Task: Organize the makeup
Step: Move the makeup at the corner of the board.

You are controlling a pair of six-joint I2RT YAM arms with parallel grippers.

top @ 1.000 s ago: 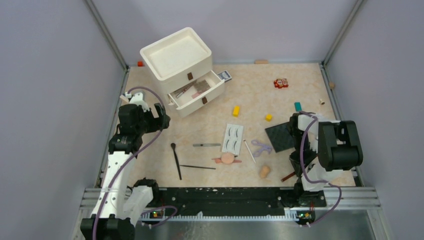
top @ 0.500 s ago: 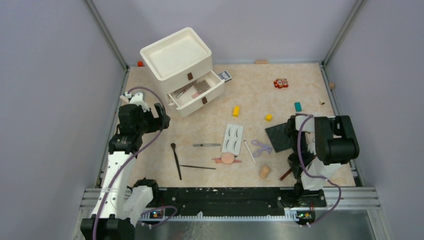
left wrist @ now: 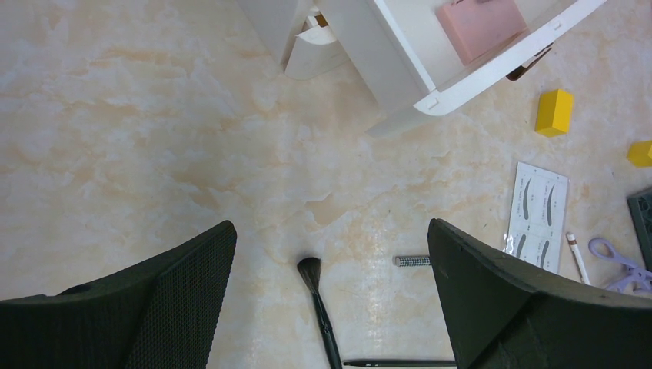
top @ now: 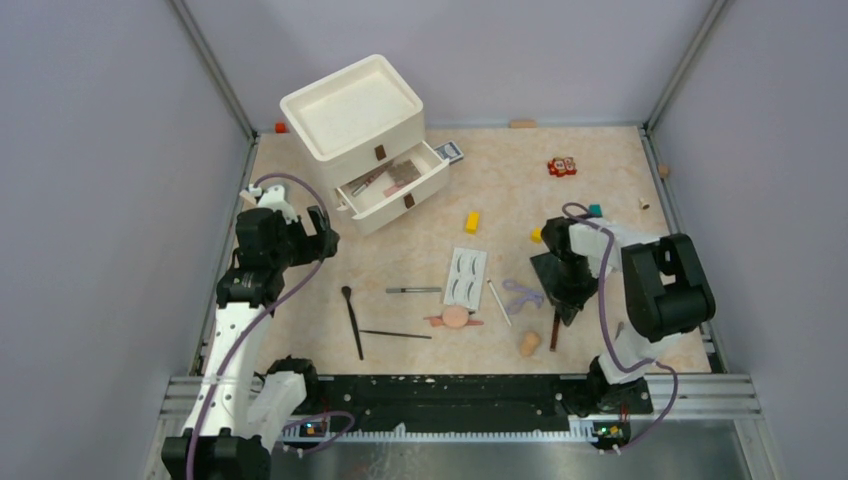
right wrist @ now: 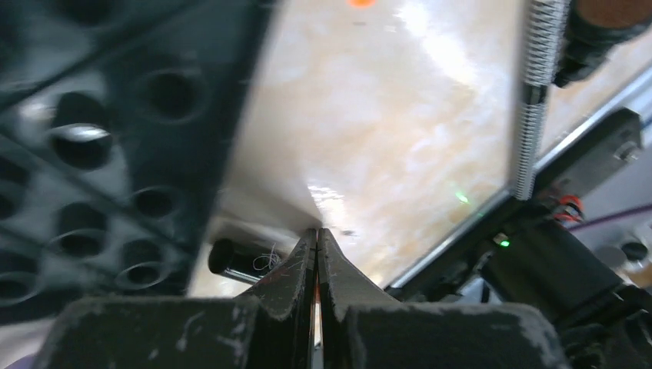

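Print on eyelash card [left wrist: 537,209]: unreadable | right gripper [right wrist: 317,246]: closed, holding nothing

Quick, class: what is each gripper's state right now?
Left gripper: open, holding nothing.
Right gripper: closed, holding nothing.

Right wrist view blurred; dark palette [right wrist: 92,138] out of focus, cut by left edge. Pencil [top: 553,332]: upper end hidden under right gripper [right wrist: 316,254]. Left wrist view: brush [left wrist: 319,307] handle, purple curler [left wrist: 627,265] cut by edges. Drawer [top: 395,208] contents include a flat pink item.
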